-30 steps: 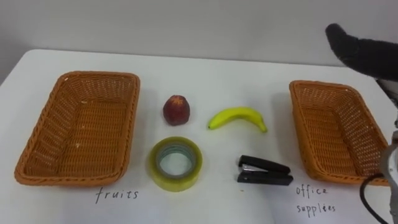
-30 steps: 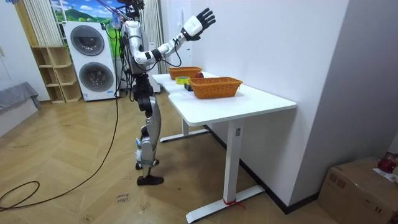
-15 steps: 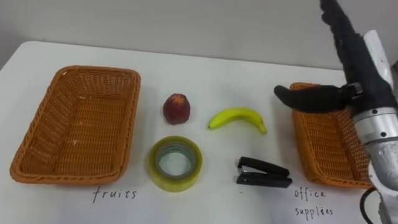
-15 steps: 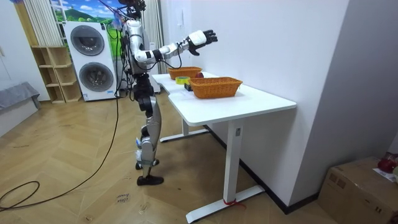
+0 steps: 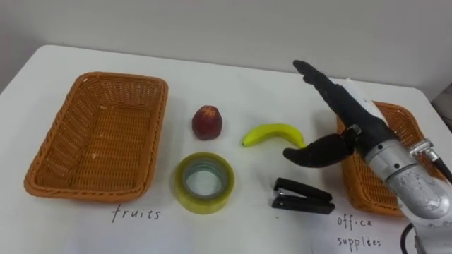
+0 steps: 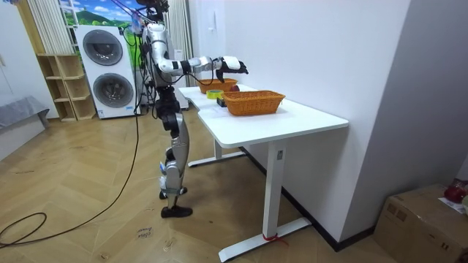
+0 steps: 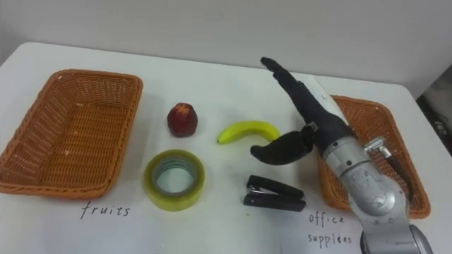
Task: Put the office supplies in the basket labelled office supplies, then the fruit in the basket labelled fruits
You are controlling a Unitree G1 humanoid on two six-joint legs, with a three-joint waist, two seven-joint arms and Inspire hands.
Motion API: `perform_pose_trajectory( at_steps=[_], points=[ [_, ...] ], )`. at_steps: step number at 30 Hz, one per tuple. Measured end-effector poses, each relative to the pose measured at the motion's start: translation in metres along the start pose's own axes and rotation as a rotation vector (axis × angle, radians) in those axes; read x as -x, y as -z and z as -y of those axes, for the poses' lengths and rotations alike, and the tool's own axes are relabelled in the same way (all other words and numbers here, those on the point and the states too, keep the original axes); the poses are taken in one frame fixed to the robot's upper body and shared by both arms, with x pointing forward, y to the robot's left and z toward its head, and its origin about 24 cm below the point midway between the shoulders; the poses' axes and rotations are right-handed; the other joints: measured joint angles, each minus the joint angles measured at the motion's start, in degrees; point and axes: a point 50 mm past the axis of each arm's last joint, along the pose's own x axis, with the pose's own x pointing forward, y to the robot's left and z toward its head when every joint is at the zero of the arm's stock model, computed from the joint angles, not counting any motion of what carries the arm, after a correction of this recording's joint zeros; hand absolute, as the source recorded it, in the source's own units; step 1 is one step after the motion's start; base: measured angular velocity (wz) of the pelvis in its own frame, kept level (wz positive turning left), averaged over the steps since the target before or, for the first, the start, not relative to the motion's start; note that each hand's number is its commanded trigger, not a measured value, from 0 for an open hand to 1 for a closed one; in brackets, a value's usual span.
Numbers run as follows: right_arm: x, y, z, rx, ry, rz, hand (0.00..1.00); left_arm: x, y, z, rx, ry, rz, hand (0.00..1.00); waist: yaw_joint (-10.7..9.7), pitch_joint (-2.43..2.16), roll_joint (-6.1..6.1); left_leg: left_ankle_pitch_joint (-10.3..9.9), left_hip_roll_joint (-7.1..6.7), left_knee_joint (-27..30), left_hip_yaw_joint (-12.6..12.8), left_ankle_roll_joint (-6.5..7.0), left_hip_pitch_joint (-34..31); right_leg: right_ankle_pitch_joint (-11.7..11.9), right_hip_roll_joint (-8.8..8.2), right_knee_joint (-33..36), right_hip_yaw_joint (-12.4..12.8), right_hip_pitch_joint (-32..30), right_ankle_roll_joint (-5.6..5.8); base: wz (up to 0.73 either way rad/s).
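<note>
On the white table lie a red apple (image 5: 207, 122), a yellow banana (image 5: 271, 134), a roll of yellowish tape (image 5: 203, 183) and a black stapler (image 5: 303, 197). An empty wicker basket (image 5: 95, 137) marked "fruits" stands at the left. A second wicker basket (image 5: 395, 169) marked "office supplies" stands at the right. My right hand (image 5: 339, 123) hovers open above the table between the banana and the right basket, fingers stretched forward, thumb spread over the stapler. It holds nothing. The room view has this hand (image 6: 232, 65) over the table.
The table's near edge (image 5: 233, 243) runs just in front of the handwritten labels. A grey wall rises behind the table's far edge. In the room view I stand at the table's long side, with washing machines (image 6: 106, 69) behind me.
My right arm has swung down from high at the right to low over the table, and the hand now hangs near the banana and stapler. The objects have not moved.
</note>
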Motion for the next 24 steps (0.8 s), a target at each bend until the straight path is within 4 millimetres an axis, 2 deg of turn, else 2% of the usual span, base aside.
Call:
perform_pose_trajectory(
  at_steps=[8, 18, 24],
  points=[
    [0.0, 0.001, -0.008, 0.004, -0.111, -0.018, 0.0, 0.0, -0.002, -0.001, -0.003, 0.0, 0.008, 0.0, 1.1, -0.05, -0.36, 0.0, 0.0, 0.0, 0.0, 0.0, 0.3, 0.0, -0.02, 0.0, 0.0, 0.2, 0.0, 0.0],
    [0.001, 0.005, -0.015, -0.007, -0.204, -0.058, 0.0, 0.001, 0.0, -0.005, -0.006, -0.008, 0.013, 0.0, 1.1, 0.36, -0.86, 0.0, 0.0, -0.1, -0.2, 0.0, 0.4, 0.0, 0.01, -0.1, 0.0, 0.5, 0.0, 0.0],
    [0.006, 0.025, -0.023, 0.021, -0.278, -0.174, 0.0, 0.001, 0.003, -0.006, -0.011, -0.01, -0.006, 0.0, 1.2, 0.35, -0.93, 0.0, 0.02, -0.1, -0.2, 0.0, 0.4, 0.0, 0.02, -0.1, 0.0, 0.4, 0.0, 0.0]
  ],
)
